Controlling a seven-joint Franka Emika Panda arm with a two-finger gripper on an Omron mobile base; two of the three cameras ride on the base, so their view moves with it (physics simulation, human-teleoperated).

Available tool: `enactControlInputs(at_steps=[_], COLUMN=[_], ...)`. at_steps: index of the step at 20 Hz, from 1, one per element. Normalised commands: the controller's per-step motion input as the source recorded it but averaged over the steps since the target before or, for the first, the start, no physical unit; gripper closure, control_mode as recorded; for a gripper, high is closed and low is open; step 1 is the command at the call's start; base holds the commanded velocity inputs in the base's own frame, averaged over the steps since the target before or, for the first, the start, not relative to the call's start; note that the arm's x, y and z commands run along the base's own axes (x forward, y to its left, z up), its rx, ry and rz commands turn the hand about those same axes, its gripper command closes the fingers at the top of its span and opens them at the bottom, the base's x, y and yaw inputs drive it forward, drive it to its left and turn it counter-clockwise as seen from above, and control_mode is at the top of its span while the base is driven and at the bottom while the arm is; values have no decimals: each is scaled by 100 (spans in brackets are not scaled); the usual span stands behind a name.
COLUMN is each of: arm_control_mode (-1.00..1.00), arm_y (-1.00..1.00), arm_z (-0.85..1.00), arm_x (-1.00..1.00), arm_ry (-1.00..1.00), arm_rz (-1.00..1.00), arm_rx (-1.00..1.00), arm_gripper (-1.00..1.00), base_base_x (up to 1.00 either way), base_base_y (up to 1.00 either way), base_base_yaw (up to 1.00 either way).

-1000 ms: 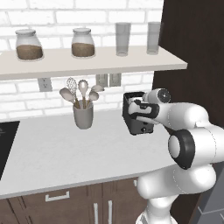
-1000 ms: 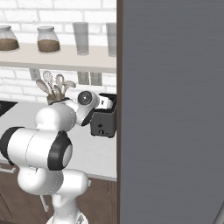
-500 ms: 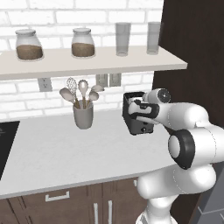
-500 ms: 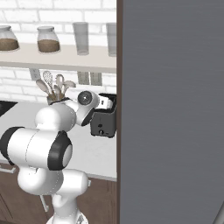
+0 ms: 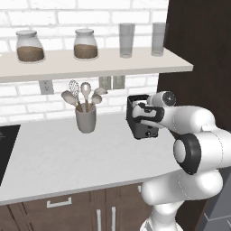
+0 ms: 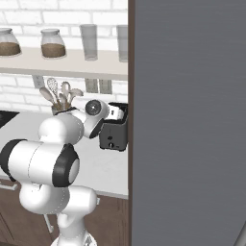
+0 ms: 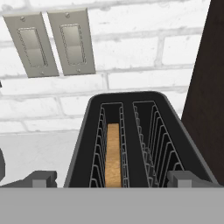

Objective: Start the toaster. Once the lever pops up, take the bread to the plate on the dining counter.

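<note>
The gripper (image 7: 113, 178) stood wide apart just above the toaster (image 7: 138, 140), bread (image 7: 113, 155) seated in its left slot.

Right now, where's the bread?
In the hand view the bread stands on edge in the left slot of the toaster, which sits on the counter below two wall switches.

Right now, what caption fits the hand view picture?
Bread sits in the toaster's left slot, open pincer poised just above.

White worktop (image 5: 54, 158), toaster (image 5: 137, 128), utensil cup (image 5: 85, 119)
</note>
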Motion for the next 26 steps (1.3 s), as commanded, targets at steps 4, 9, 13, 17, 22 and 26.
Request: enactControlInputs(at_steps=[4, 9, 13, 17, 22, 26], arm_control_mode=[-100, -100, -100, -100, -100, -100], arm_y=[0, 0, 0, 0, 0, 0], arm_z=[0, 0, 0, 0, 0, 0], arm_x=[0, 0, 0, 0, 0, 0], arm_ry=[0, 0, 0, 0, 0, 0], arm_rz=[0, 0, 0, 0, 0, 0], arm_rx=[0, 0, 0, 0, 0, 0], arm_gripper=[-100, -100, -100, -100, -100, -100], base_base_x=[0, 0, 0, 0, 0, 0], base_base_y=[0, 0, 0, 0, 0, 0], base_base_yaw=[0, 0, 0, 0, 0, 0])
